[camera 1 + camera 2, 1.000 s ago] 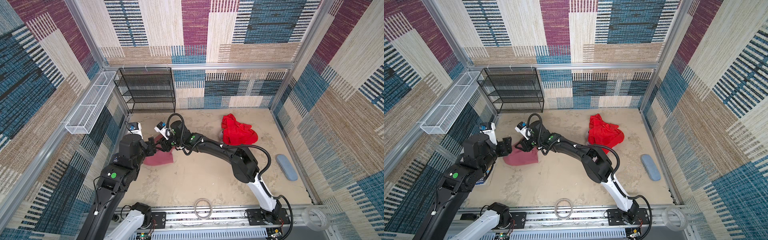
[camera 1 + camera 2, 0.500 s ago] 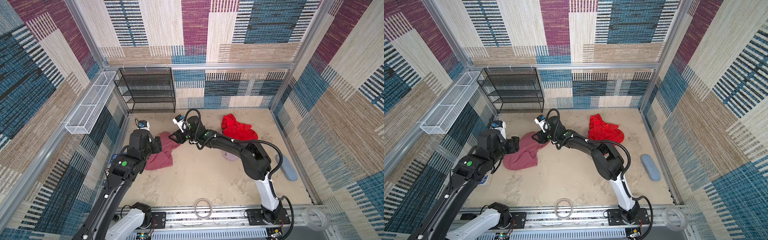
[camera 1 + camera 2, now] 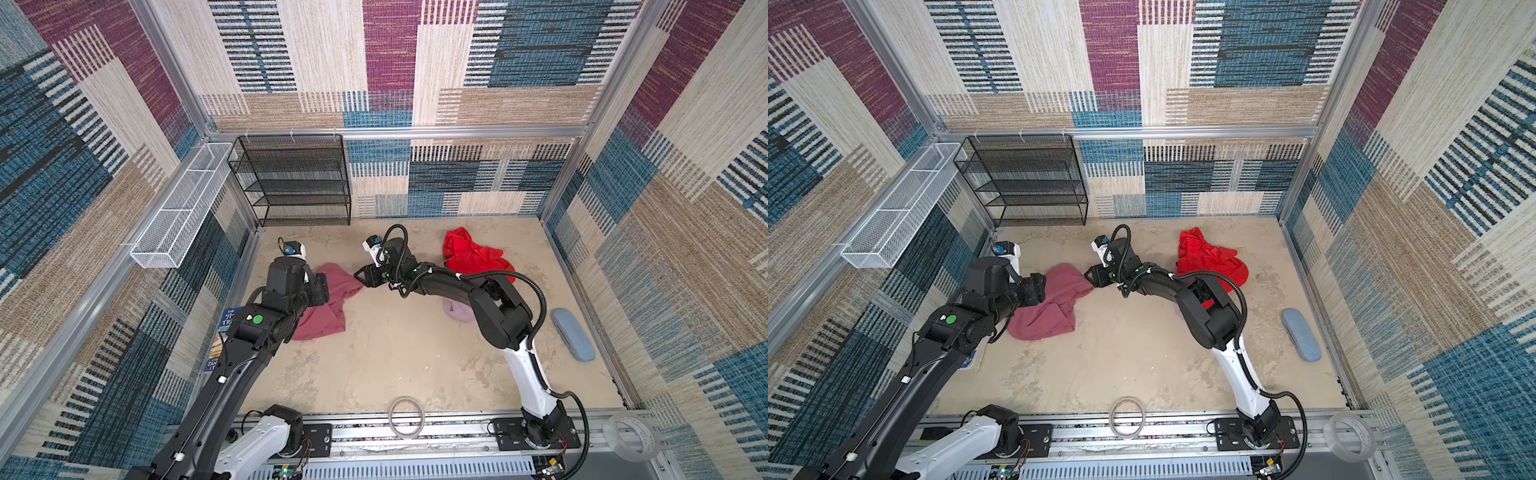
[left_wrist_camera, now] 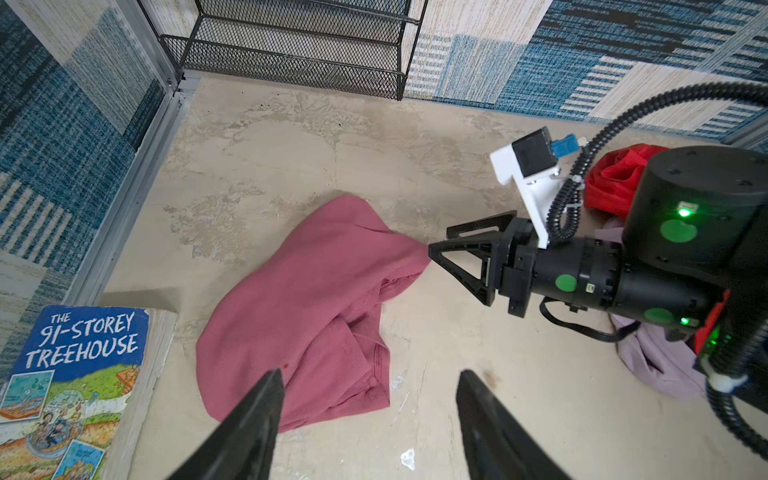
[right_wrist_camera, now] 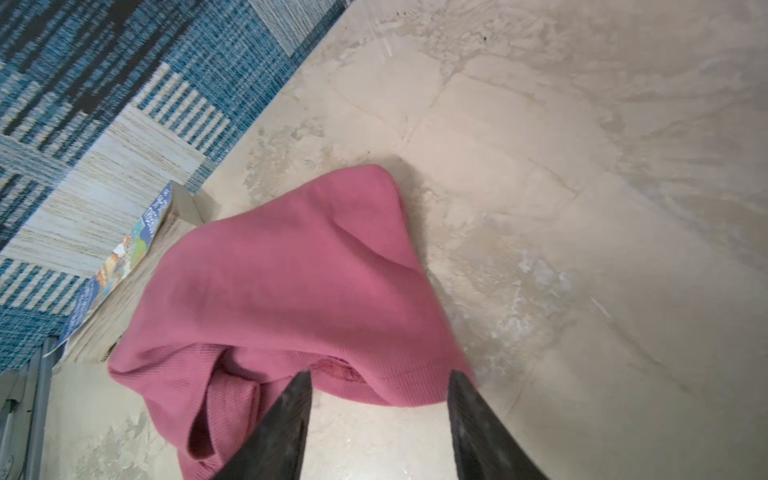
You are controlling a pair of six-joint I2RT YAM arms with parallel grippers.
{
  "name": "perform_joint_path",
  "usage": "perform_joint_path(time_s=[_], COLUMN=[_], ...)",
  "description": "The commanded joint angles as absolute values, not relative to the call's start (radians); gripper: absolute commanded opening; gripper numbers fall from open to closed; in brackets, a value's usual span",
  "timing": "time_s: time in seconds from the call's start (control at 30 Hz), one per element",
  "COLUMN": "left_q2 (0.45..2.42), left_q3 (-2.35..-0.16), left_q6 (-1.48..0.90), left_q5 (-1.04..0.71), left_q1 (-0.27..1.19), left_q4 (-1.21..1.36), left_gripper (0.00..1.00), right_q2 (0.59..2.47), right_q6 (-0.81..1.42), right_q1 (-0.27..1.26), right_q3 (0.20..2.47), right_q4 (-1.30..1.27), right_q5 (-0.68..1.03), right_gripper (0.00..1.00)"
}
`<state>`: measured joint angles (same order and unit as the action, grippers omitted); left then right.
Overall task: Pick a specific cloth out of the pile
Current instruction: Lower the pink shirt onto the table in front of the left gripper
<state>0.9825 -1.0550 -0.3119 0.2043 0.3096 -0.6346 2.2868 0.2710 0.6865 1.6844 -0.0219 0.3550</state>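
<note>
Now the pink cloth (image 3: 328, 303) lies all by itself near the left edge of the tabletop (image 3: 395, 353), just beside a book (image 4: 75, 374). It is well apart from the pile (image 3: 1212, 266), which sits toward the back right corner. That pile is a red cloth (image 3: 469, 257) and a lilac cloth (image 4: 656, 365), the lilac one partly hidden under the right arm. So the picking-out part looks nearly done.

The right gripper (image 4: 438, 240) reaches across the middle to one corner of the pink cloth. Its jaws are apart. The tips are above that corner, and nothing is squeezed between them. I think it is placed there to let the corner go or to grab it again; I cannot tell which.

The left gripper (image 4: 368, 372) hangs over the cloth's edge on the left arm's side. Its jaws are wide apart too, with nothing in them. It looks ready to come down and take that side, maybe to help lay the cloth flat.
</note>
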Motion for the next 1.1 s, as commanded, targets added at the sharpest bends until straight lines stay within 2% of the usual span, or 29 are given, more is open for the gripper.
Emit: perform_joint_path(time_s=[0.0, 0.57, 0.9, 1.0, 1.07], left_q2=[0.984, 1.042, 1.032, 1.035, 1.038], left_q3=[-1.045, -1.071, -1.057, -1.057, -1.058], left_q6=[-0.331, -0.305, -0.299, -0.304, -0.299], left_q5=[0.212, 0.197, 0.209, 0.201, 0.198], left_q1=[0.31, 0.31, 0.31, 0.31, 0.311], left_q4=[-0.598, -0.579, -0.565, -0.563, -0.563], left_gripper=[0.69, 0.69, 0.69, 0.7, 0.7], right_q2=[2.315, 2.411, 2.404, 2.411, 2.414], right_q6=[0.286, 0.31, 0.362, 0.373, 0.376], right_q1=[0.686, 0.686, 0.687, 0.687, 0.687], right_q3=[1.711, 1.769, 1.711, 1.71, 1.712], right_q4=[-0.037, -0.027, -0.082, -0.085, -0.086], right_q5=[0.337, 0.342, 0.38, 0.386, 0.391], right_gripper=[0.55, 0.5, 0.5, 0.46, 0.39])
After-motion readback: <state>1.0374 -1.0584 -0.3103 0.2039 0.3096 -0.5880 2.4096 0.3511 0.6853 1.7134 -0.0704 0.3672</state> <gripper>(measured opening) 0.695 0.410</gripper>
